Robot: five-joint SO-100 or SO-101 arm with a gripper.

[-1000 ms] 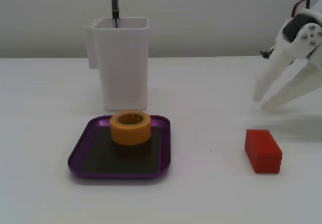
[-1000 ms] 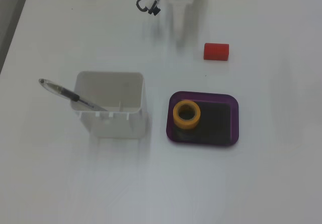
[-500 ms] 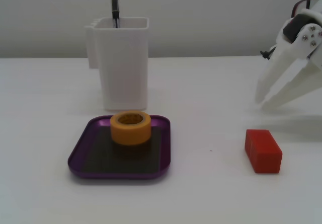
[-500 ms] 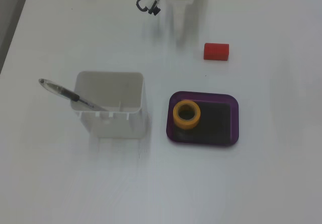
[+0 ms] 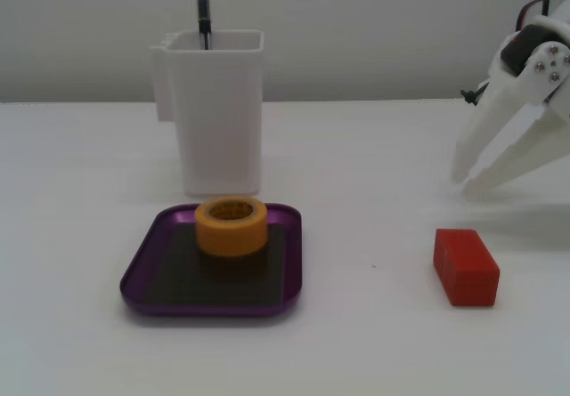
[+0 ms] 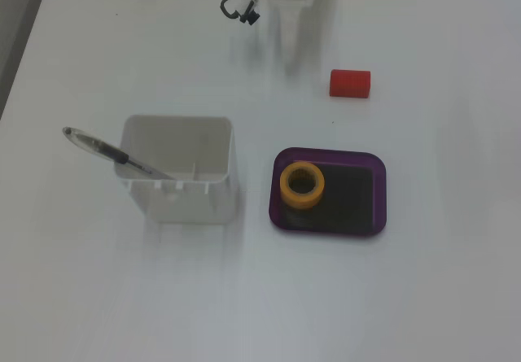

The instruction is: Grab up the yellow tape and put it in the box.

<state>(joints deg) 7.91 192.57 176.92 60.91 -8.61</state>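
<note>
Since the yellow tape (image 5: 232,225) already rests inside the purple box (image 5: 142,276), the task looks finished; the claw (image 5: 468,182), upper right, is shut and empty.

Yellow tape (image 5: 232,225) inside purple box (image 5: 142,276) (flat, hole up); pincer (image 5: 466,181) shut.

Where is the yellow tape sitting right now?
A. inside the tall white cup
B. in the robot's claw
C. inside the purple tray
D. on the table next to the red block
C: in both fixed views the yellow tape rests flat inside the purple tray, near its back edge, while the gripper stands open and empty off to the side.
</note>
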